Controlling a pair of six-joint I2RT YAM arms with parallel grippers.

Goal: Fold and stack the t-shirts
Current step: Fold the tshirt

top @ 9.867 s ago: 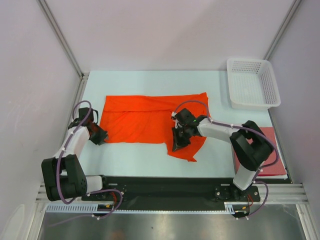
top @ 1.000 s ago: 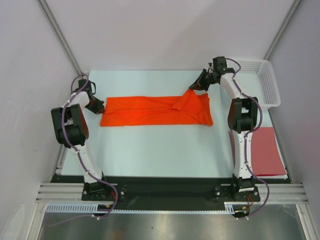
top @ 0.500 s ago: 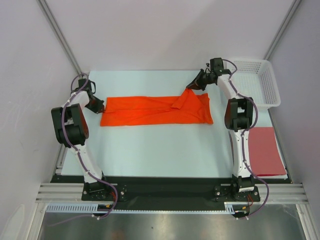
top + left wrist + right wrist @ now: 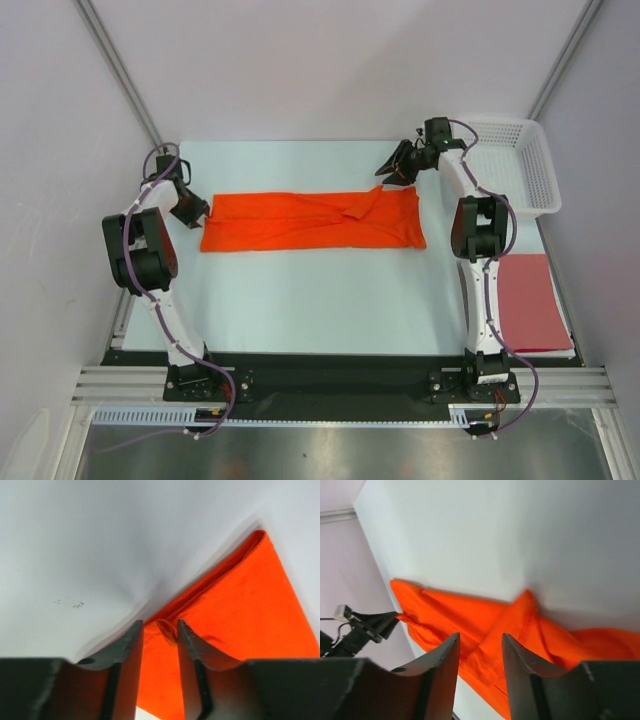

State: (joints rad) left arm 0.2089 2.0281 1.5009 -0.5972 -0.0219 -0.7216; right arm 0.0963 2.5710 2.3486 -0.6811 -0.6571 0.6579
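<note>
Moved: lifted flap at right end of orange shirt [image 4: 310,222] has dropped flat vs half a sec ago; right gripper [image 4: 388,172] let go of it.
Left gripper [image 4: 197,213]: jaws parted, small hem pucker sits between fingers [image 4: 131,645], doesn't look squeezed; at shirt's left end.
Right gripper: jaws spread, nothing in them, just beyond shirt's far-right corner.
Shirt pos: flat on bench [image 4: 300,300], far-middle, folded into long band.
Axis: long axis runs left-right, one end toward each arm; collar end can't tell.
Step (my read): lengthwise fold done, crosswise fold next.
How-to: regrip both corners of one end, pinch all layers, carry low across to the other end, line up edges before release, smooth the diagonal wrinkle near the right end.
Stack: brick-red shirt [image 4: 535,300] lies folded near-right, well apart.
</note>
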